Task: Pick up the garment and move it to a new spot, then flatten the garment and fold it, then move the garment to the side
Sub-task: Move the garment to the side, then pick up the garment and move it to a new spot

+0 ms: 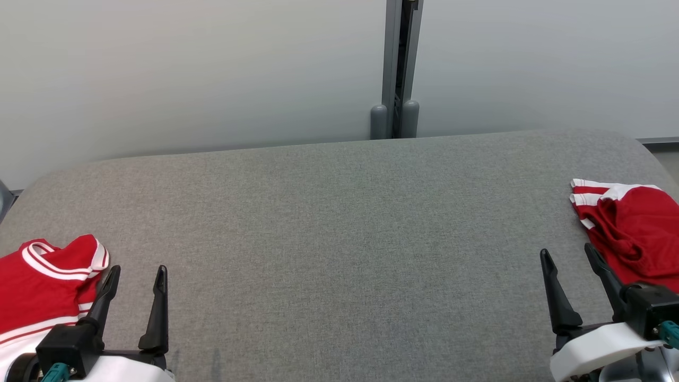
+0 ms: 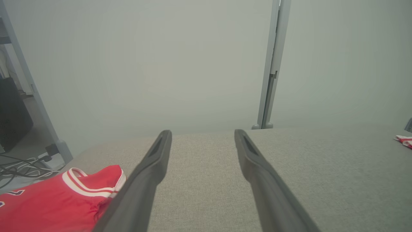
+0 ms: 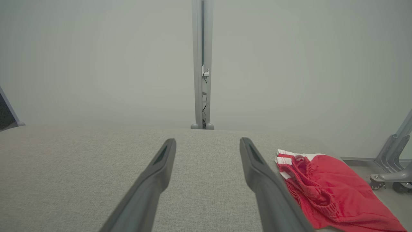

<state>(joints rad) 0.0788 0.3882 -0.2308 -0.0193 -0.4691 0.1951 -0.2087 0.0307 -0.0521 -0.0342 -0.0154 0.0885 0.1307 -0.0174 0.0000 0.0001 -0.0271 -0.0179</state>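
Two red garments lie on the grey fabric table (image 1: 339,223). A crumpled red one with white stripes (image 1: 636,228) sits at the right edge, and in the right wrist view this garment (image 3: 331,183) lies just right of my fingers. A red jersey with a white-trimmed collar (image 1: 42,281) lies at the left edge, and in the left wrist view the jersey (image 2: 58,199) is left of my fingers. My left gripper (image 1: 138,273) (image 2: 202,133) is open and empty beside the jersey. My right gripper (image 1: 567,253) (image 3: 208,141) is open and empty, beside the striped garment.
Pale partition panels stand behind the table, joined by a grey post (image 1: 395,69). Cables (image 2: 19,164) lie on the floor past the table's left end. A grey caster base (image 3: 391,177) stands off the right end. The table's corners are rounded.
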